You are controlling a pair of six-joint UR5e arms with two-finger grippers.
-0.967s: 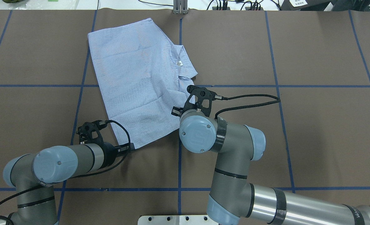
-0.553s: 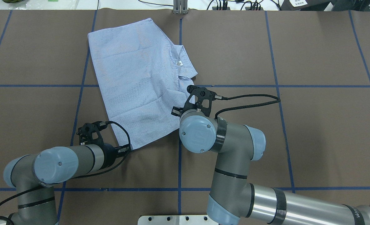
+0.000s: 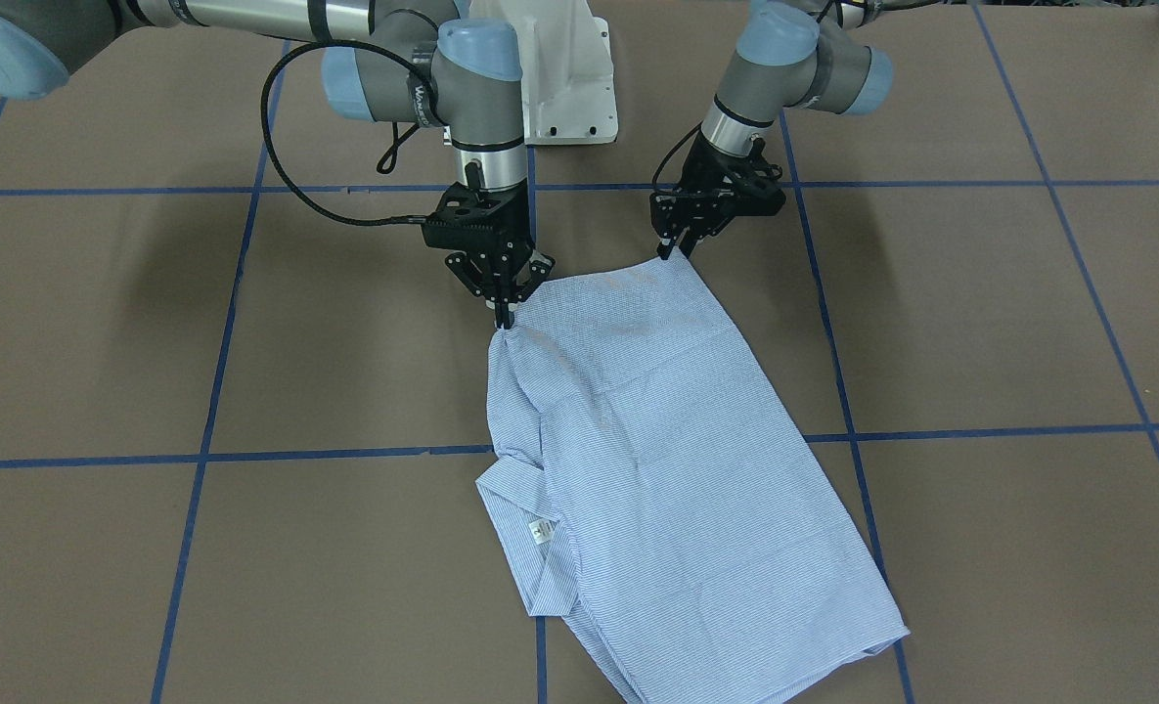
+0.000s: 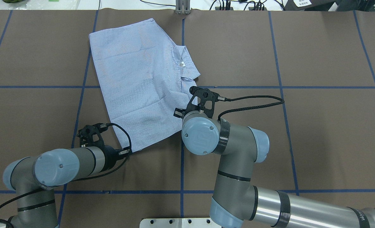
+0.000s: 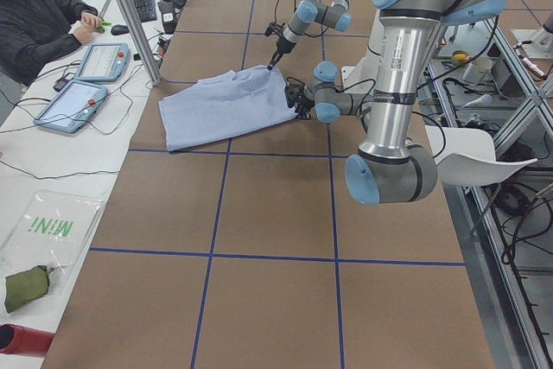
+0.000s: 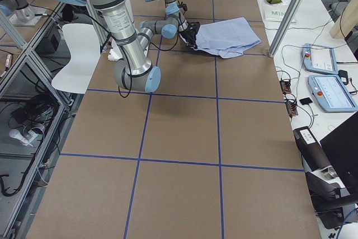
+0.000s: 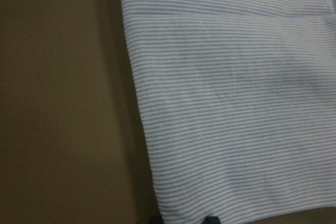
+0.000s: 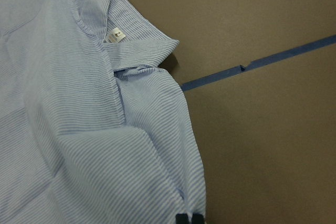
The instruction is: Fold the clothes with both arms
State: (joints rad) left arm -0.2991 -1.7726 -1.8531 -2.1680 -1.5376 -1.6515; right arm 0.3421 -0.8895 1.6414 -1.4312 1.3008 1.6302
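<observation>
Closest to the white pedestal, the two silver-grey jointed arms with pale blue caps reach out over the brown, blue-taped table. The right arm's black two-finger right claw points down at a slant, its tips pressed together on a bunched corner of the light blue, finely white-striped cotton shirt. The black left claw comes in at a slant and, as far as I can judge, is closing on the other near corner.

Beyond them the shirt lies flat on the table, slanting away from the robot. It is already gathered into a long, narrow panel with no sleeve spread out at either side. The collar with its small white neck label sticks out on the robot's right. I would put the job past halfway: the lengthwise folds look done, and what seems left is carrying this near edge over to the far one.

The sleeves, buttons and chest pocket are out of sight. From overhead the wrists cover both sets of fingertips, and the left wrist camera shows only two dark tips at its bottom edge.
</observation>
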